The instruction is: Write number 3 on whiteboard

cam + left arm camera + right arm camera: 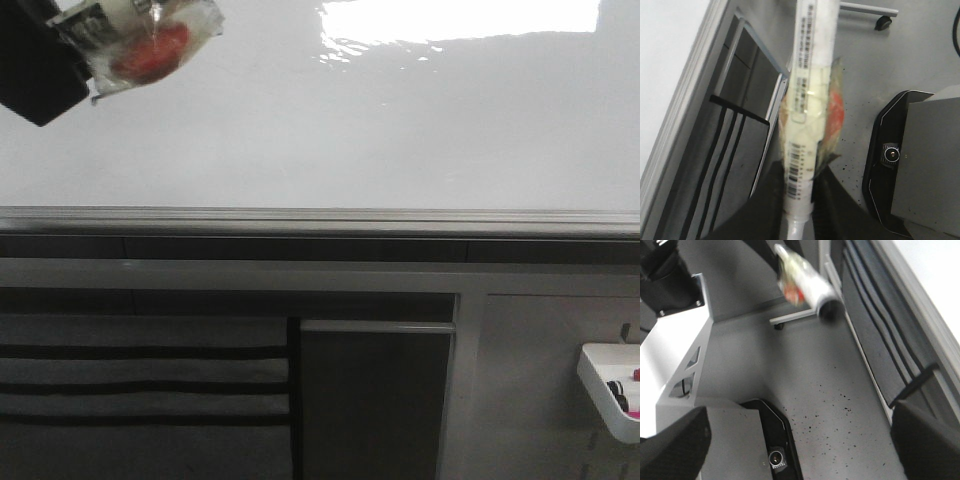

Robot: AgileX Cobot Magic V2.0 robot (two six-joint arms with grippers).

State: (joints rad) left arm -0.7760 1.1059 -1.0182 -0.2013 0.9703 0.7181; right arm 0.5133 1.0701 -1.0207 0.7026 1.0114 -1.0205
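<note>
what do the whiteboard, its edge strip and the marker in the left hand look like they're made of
The whiteboard looks like glossy coated board, judging by the bright glare it reflects near its top. Its edge strip appears to be brushed grey metal, probably aluminium, with a dull sheen. The marker seems to be white plastic carrying printed barcode labels, wrapped in clear tape or film over something red; the left hand grips it.

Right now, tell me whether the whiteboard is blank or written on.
Blank, as far as the front view shows: the whiteboard carries only light glare, no strokes. The left gripper holds the marker at its upper corner.
</note>
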